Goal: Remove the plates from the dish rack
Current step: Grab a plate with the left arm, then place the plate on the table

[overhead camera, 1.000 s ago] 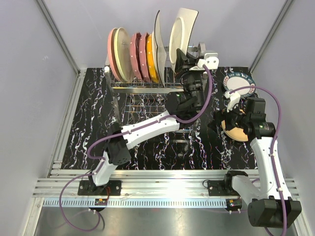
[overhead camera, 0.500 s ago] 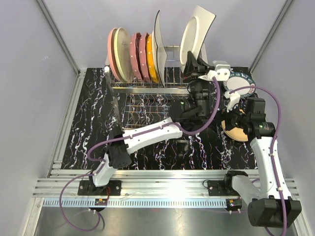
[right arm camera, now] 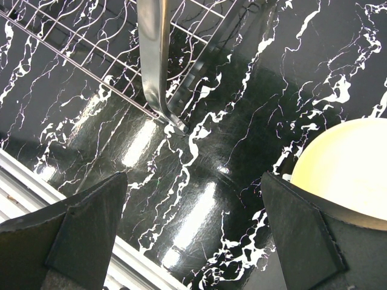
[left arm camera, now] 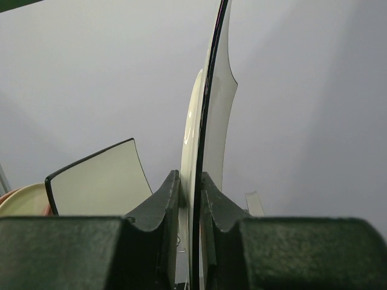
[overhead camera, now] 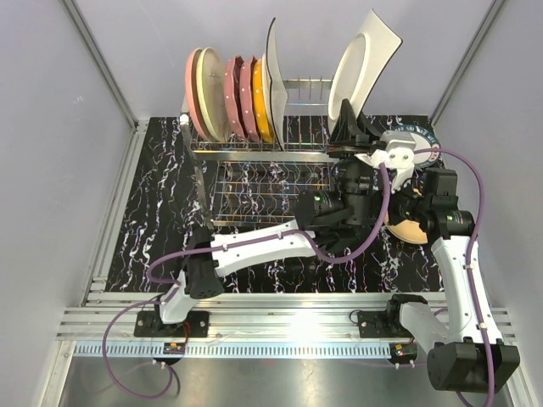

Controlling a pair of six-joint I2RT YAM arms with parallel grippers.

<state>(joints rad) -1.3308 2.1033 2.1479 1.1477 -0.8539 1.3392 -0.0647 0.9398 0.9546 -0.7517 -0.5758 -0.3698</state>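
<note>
Squarish white plate [overhead camera: 366, 59] is clamped upright by left end effector [left arm camera: 189, 184] at dish rack [overhead camera: 254, 153] right end; right end effector [right arm camera: 193, 205] is spread wide, empty.

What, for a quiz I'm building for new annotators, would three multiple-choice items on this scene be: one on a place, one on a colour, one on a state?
1. Where is the squarish white plate nearest the right arm?
A. Flat on the table.
B. On edge in the left gripper, by the right end of the dish rack.
C. Lying in the rack's lower tier.

2. What colour is the leftmost plate in the rack?
A. Pink.
B. Teal.
C. Black.

3. How is the right gripper?
A. Open, holding nothing.
B. Shut on a plate.
C. Shut on a rack wire.

Key: 1 B, the left wrist view shows the fingers clamping the plate's edge; 2 A, the top view shows its pink rim; 3 A, its fingers stand wide apart above the table with nothing between them.
</note>
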